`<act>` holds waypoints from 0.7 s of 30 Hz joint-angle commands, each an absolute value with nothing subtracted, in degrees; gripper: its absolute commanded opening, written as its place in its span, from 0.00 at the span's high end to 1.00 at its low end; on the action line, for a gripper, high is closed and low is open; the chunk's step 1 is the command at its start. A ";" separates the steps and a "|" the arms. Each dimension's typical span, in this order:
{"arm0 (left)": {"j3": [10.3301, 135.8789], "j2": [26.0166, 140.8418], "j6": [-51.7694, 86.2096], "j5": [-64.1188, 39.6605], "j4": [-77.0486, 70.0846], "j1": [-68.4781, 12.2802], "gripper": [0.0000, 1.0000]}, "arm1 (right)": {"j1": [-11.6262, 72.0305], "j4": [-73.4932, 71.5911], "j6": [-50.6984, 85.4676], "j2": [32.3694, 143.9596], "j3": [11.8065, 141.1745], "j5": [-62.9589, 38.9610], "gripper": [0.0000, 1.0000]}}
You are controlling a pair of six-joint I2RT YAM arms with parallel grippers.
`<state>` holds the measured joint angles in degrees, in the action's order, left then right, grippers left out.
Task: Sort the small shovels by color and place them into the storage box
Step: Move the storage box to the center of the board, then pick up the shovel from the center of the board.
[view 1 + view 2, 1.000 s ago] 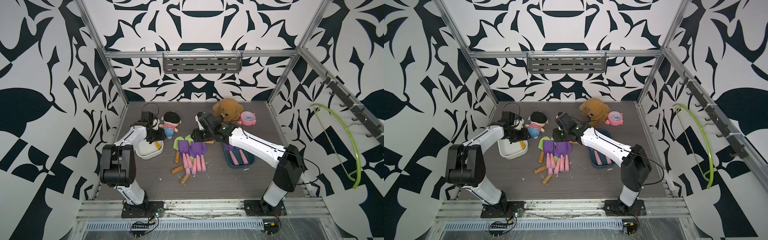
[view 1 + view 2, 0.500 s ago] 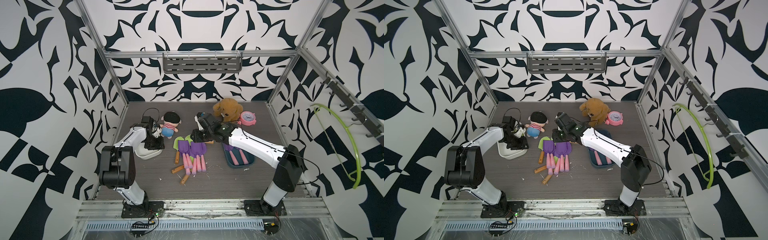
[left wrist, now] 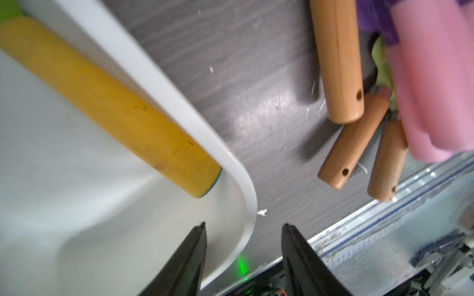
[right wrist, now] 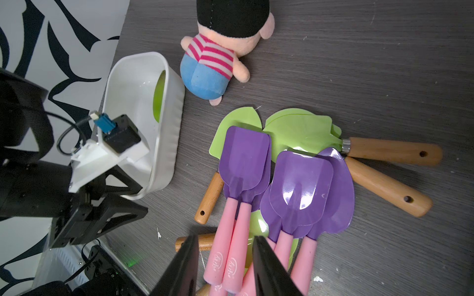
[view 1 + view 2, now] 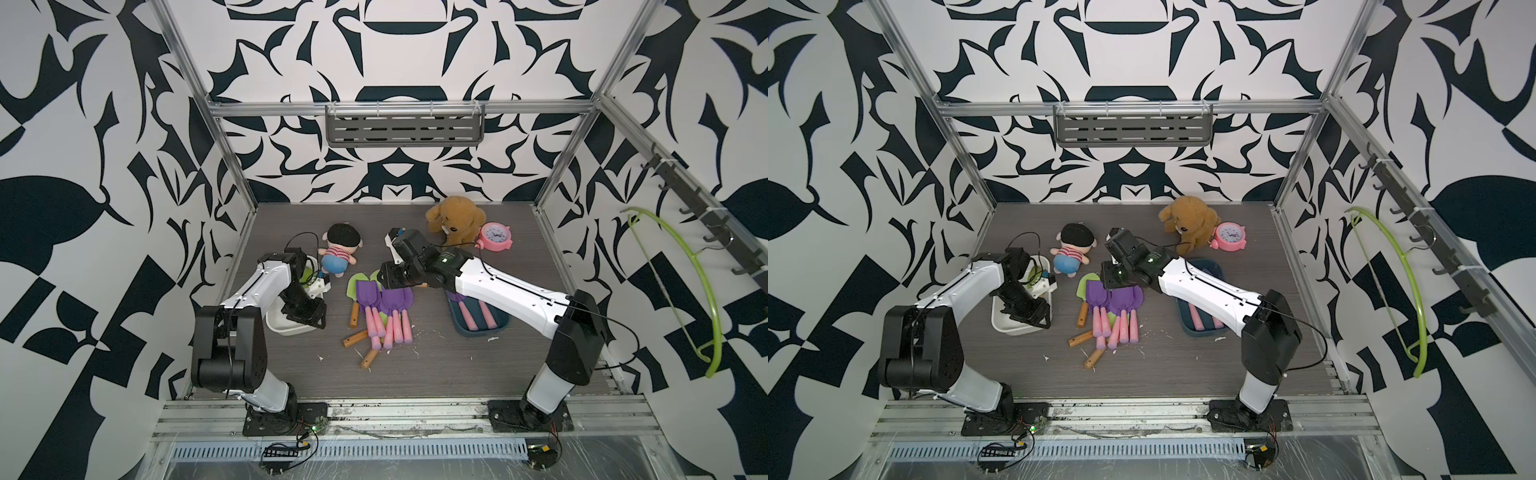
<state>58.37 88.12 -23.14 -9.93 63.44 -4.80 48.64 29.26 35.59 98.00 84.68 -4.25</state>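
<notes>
**Entry: sorting under way.**

- You are holding the left gripper [image 3: 245, 225] over a corner of the white storage box [image 3: 179, 102]. Its jaws are spread and empty. The box rim is passing beneath the gap, and I cannot tell whether a finger is touching it.
- The yellow-handled shovel [image 3: 110, 102] is lying inside that box, against the wall.
- You are hovering the right gripper [image 4: 224, 236] above the heap of small shovels [image 4: 282, 184], jaws parted and gripping nothing. Pink handles [image 4: 230, 256] are showing below the gap.
- The heap is sitting on the table between the white box and the blue tray [image 5: 460, 330], which is holding two pink-handled ones.

**Judgement:** you are setting up the right arm's pick of a purple shovel [image 4: 243, 156].

**Doing it well:**
- The pink handles are lying pressed side by side, so be centring on one only, an outer one, and closing across its width.
- Be lifting straight up before carrying. The purple blades are overlapping the green blades [image 4: 300, 130] and are likely to drag them along.
- For the left arm, be clearing the rim first. Then be aiming at the free ends of the wooden handles [image 3: 338, 64], which are jutting out of the heap.
- Be taking turns at the heap, since both arms are working close together there.
</notes>
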 commanded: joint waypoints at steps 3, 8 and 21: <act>55.66 84.30 -28.08 -8.39 68.43 -4.90 0.43 | 49.14 28.20 35.05 97.67 84.20 -4.48 0.60; 58.64 81.39 -25.72 -11.37 67.79 -4.92 0.35 | 49.20 29.46 34.43 96.62 84.11 -3.15 0.60; 66.33 81.28 -0.71 -28.81 47.34 -12.21 0.32 | 48.14 47.76 33.94 95.29 80.92 -1.02 0.60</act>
<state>67.33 80.44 -9.26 -22.83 54.43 -11.11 48.42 40.75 34.02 97.97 81.91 -2.46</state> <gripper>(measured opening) 0.678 0.403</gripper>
